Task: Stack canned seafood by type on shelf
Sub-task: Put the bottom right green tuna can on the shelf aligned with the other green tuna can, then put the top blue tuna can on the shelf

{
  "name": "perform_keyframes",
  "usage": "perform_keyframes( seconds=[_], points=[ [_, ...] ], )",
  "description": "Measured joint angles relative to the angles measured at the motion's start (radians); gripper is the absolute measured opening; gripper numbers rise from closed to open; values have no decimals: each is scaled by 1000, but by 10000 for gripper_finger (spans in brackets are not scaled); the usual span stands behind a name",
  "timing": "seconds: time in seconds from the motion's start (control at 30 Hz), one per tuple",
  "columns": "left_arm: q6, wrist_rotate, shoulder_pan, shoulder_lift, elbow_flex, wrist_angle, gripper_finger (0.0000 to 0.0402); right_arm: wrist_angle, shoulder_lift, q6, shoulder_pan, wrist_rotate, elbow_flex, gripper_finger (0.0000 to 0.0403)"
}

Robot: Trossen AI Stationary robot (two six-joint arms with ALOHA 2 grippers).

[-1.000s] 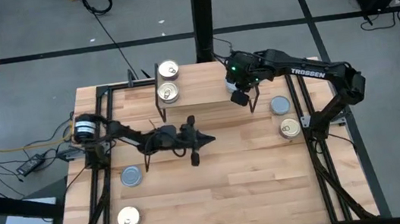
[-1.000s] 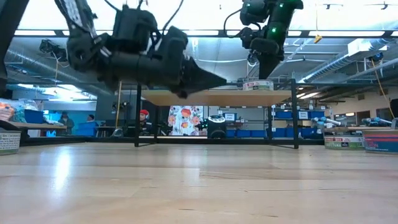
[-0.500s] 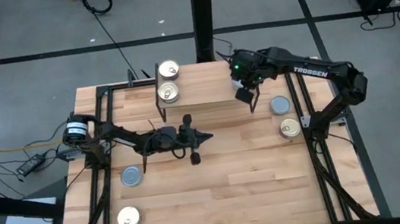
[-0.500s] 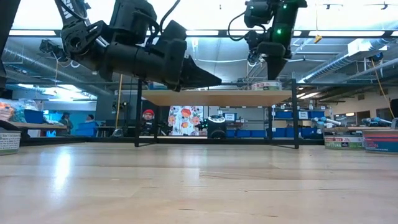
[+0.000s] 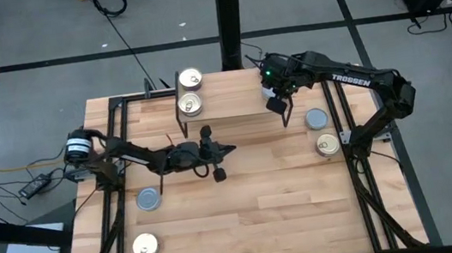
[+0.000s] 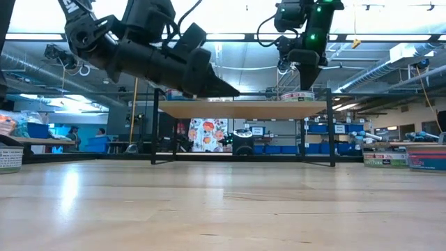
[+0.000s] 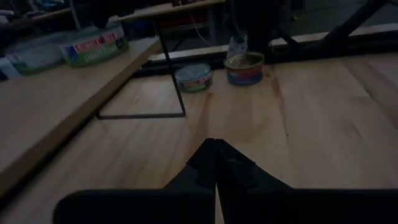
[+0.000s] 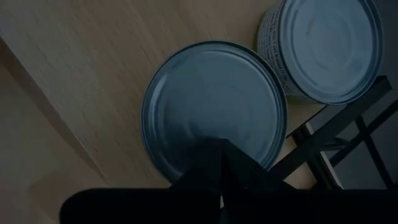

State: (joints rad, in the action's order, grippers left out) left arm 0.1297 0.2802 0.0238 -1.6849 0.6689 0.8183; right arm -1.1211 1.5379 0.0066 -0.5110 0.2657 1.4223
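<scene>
The shelf (image 5: 232,108) stands at the table's far middle. Two gold-lidded tins (image 5: 190,80) (image 5: 190,105) rest on its left end. At its right end two blue-grey-lidded tins (image 8: 214,106) (image 8: 329,46) sit side by side on the board. My right gripper (image 8: 219,144) is shut and points steeply down over the nearer one. My left gripper (image 5: 233,148) is shut and hangs nearly level above the table in front of the shelf, holding nothing. Other tins lie on the table: blue-grey (image 5: 317,119) and gold (image 5: 327,143) at the right, blue-grey (image 5: 148,198) and gold (image 5: 145,246) at the left. My right gripper's shut fingertips (image 6: 307,85) stand just over the lid (image 8: 186,124) of the blue-grey tin at the shelf's right end, coming from above. Whether they touch the lid I cannot tell.
A black post (image 5: 229,22) rises behind the table's far edge. Black frame rails (image 5: 341,112) run along the table's sides. The shelf's thin wire legs (image 6: 153,129) stand on the tabletop. Bare wood lies in front of the shelf, toward the near edge.
My left gripper has risen, drawn back a little toward the table's left edge, and tipped its fingers down from about level to a slight downward slant, staying shut.
</scene>
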Motion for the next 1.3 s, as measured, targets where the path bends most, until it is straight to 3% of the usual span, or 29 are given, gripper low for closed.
perform_keyframes(
  seconds=[0.3,0.53,0.8,0.9,1.13,1.3],
  points=[
    [51,-16,5,50,0,-80,6,11,-15,-20,11,27,0,7],
    [59,-44,5,50,-1,-56,6,-4,-124,7,71,54,2,7],
    [72,-105,5,50,-1,-4,6,-201,-190,233,279,28,2,7],
    [52,-163,5,50,-1,22,6,-254,-195,319,391,-48,-22,6],
    [52,-215,26,50,-1,35,6,-237,-278,646,648,-136,-267,5],
    [53,-250,30,49,-1,51,6,-136,-348,875,739,-205,-472,13]
  ],
)
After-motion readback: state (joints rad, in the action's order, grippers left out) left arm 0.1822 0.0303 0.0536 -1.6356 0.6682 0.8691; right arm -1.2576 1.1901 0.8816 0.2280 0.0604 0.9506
